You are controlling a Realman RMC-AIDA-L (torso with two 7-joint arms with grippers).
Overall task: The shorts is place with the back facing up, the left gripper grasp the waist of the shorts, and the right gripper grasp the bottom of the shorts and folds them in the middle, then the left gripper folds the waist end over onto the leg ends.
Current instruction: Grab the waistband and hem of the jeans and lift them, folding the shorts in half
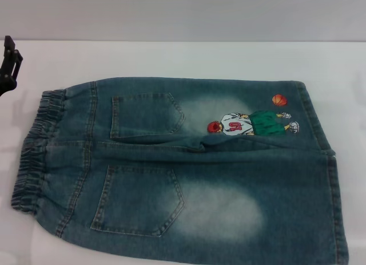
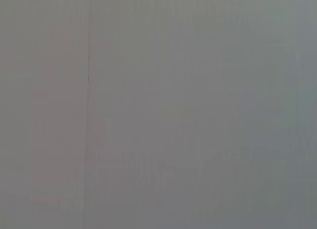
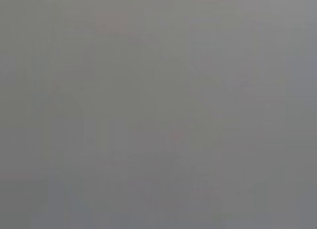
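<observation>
The shorts (image 1: 183,167) lie flat on the white table (image 1: 200,59) in the head view, back up, with two back pockets showing. The waist of the shorts (image 1: 33,153), a puckered elastic band, points to the left. The bottom of the shorts (image 1: 333,185), the straight leg hems, lies at the right. An embroidered basketball player (image 1: 251,123) with an orange ball sits on the far leg. My left gripper (image 1: 8,62) shows as a dark shape at the left edge, beyond the waist's far corner and apart from the cloth. My right gripper is out of view. Both wrist views show only plain grey.
White table surface runs along the far side of the shorts and around the waist at the left. The near edge of the shorts reaches the bottom of the head view. A pale wall rises behind the table.
</observation>
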